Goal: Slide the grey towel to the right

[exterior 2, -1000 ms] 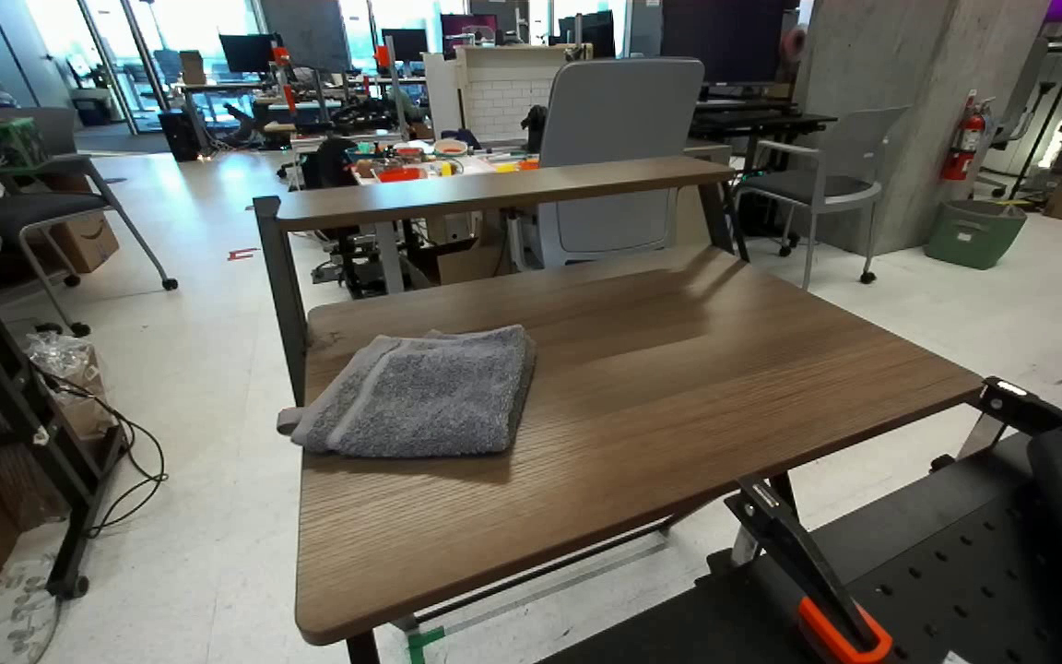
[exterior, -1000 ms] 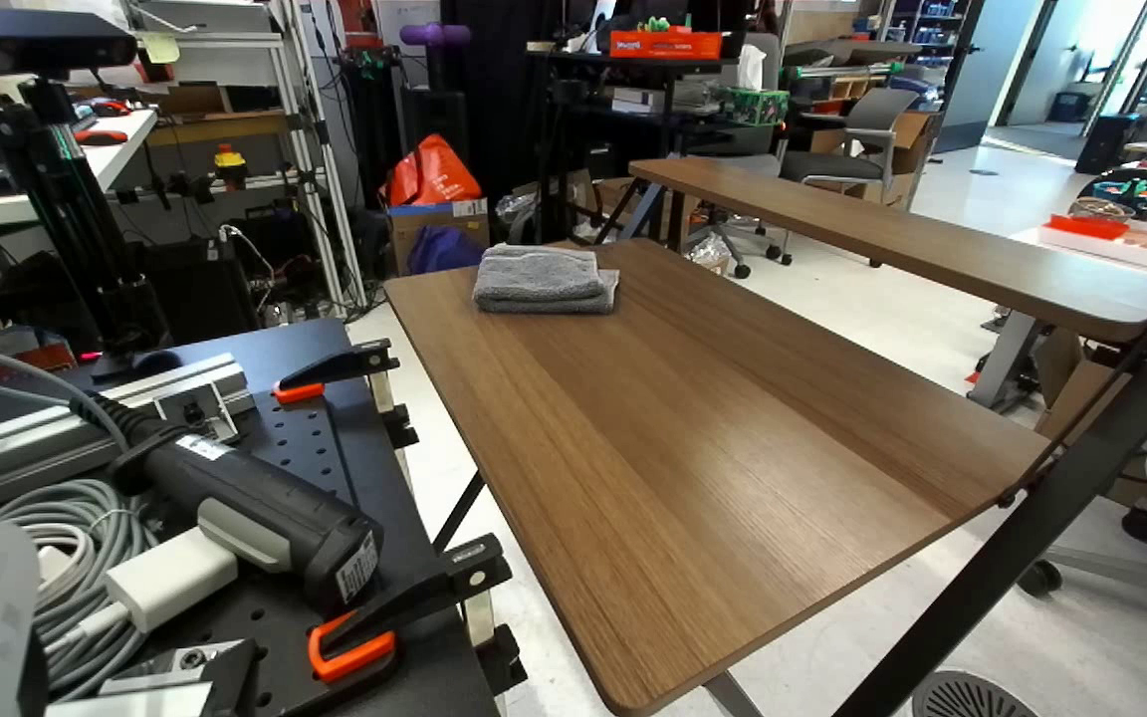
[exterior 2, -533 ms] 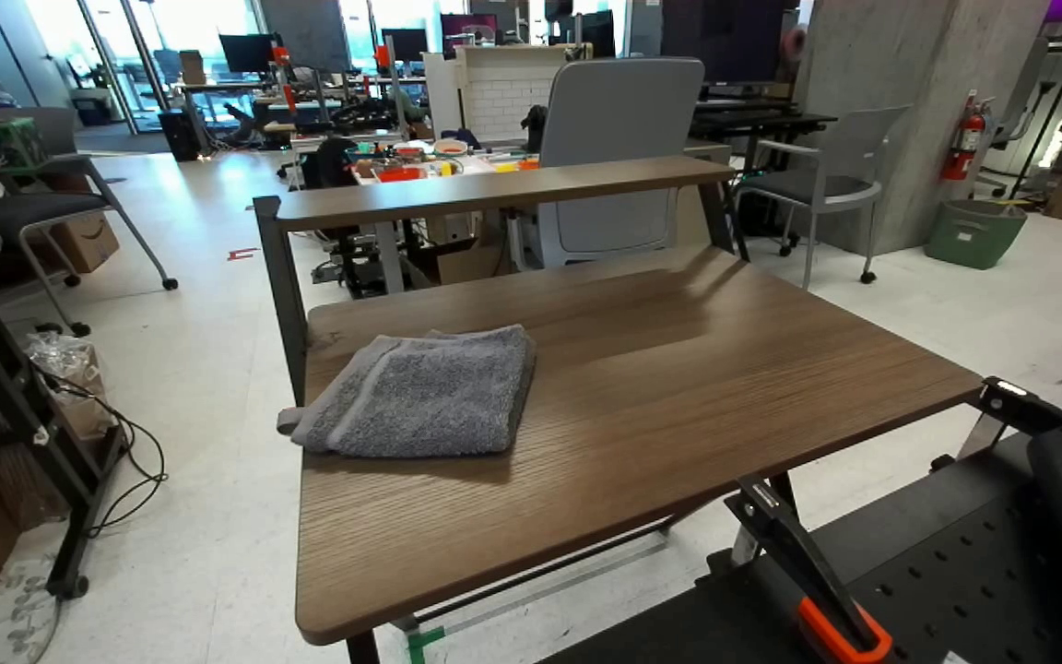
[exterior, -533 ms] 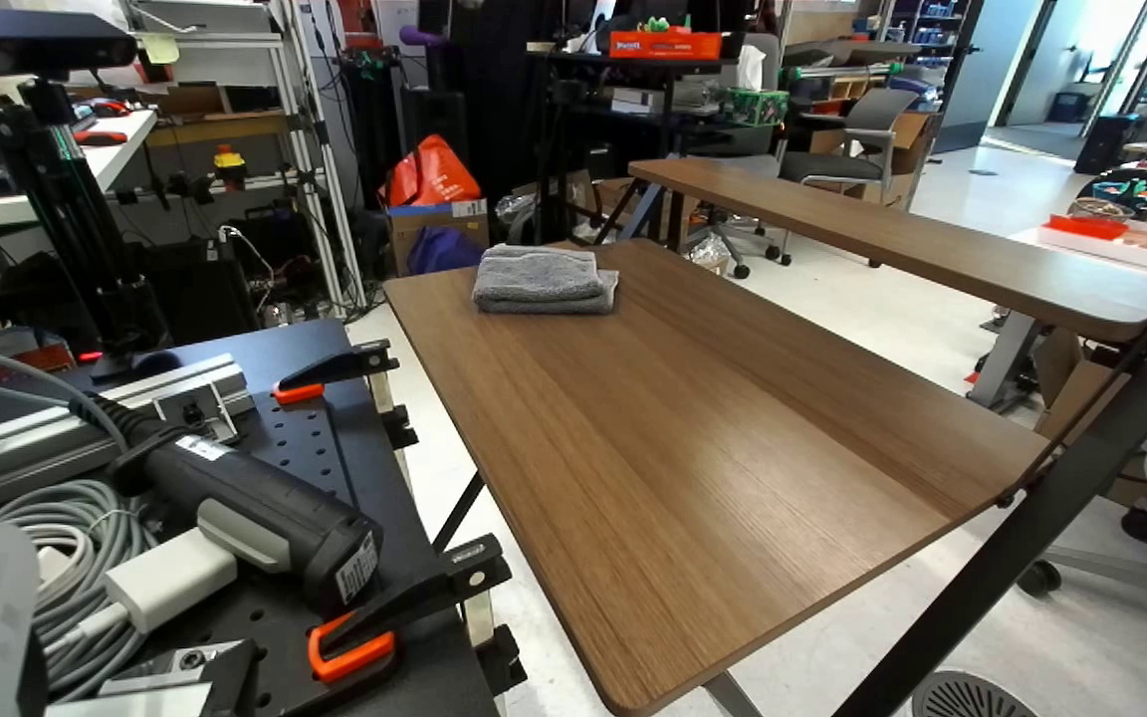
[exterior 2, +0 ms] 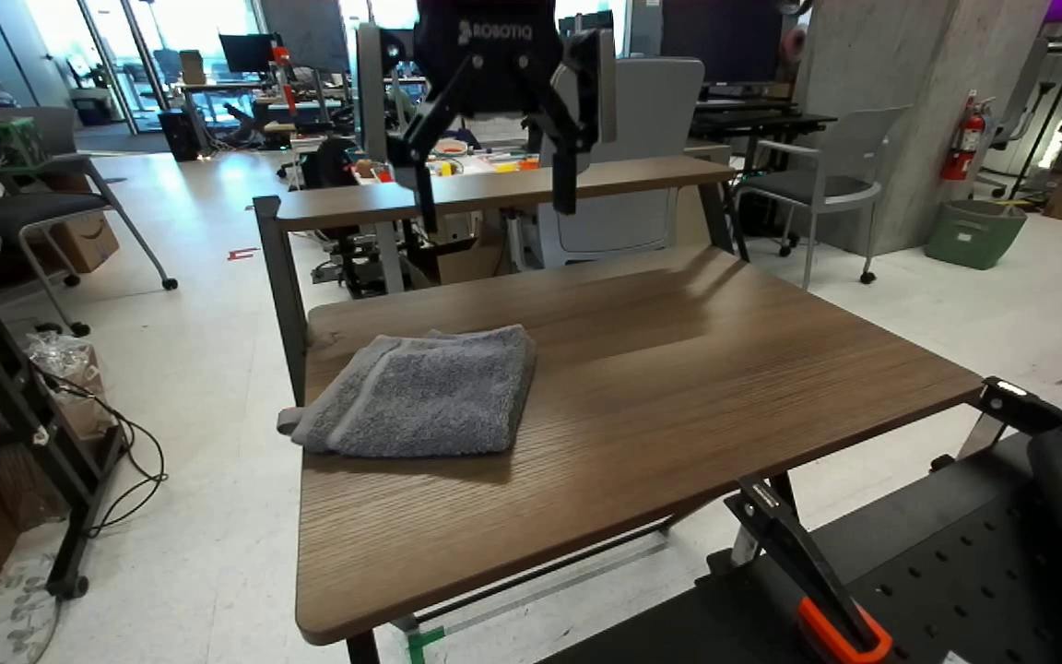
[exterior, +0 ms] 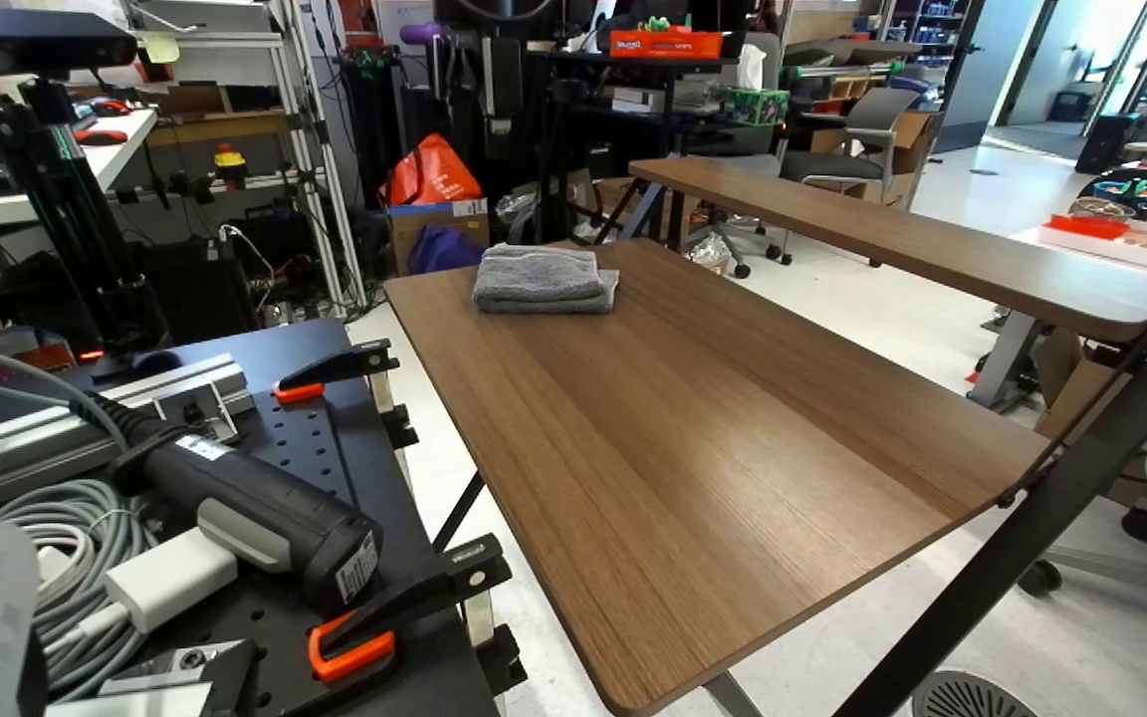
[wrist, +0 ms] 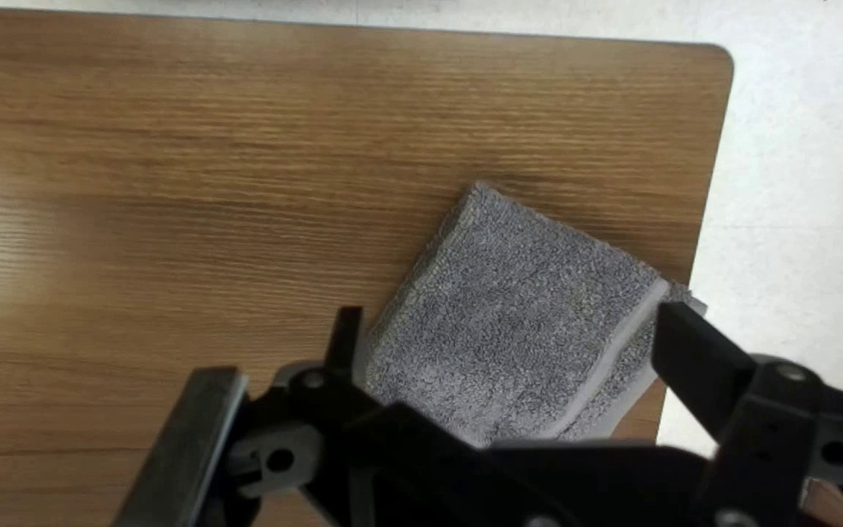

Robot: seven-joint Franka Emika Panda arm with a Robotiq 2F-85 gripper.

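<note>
Slim black fingers [exterior 2: 565, 189]: released, spread wide, above the brown wood-grain tabletop [exterior 2: 725, 387].
Black Robotiq gripper [exterior 2: 496, 201]: pointing down, well apart from the tabletop.
Folded grey terry towel [exterior 2: 430, 397]: flat on the tabletop near one end, one corner jutting past the edge.
Raised brown wood-grain shelf [exterior: 897, 231]: along one side of the tabletop.
Black perforated bench [exterior 2: 946, 544]: beside the tabletop, opposite the shelf.
</note>
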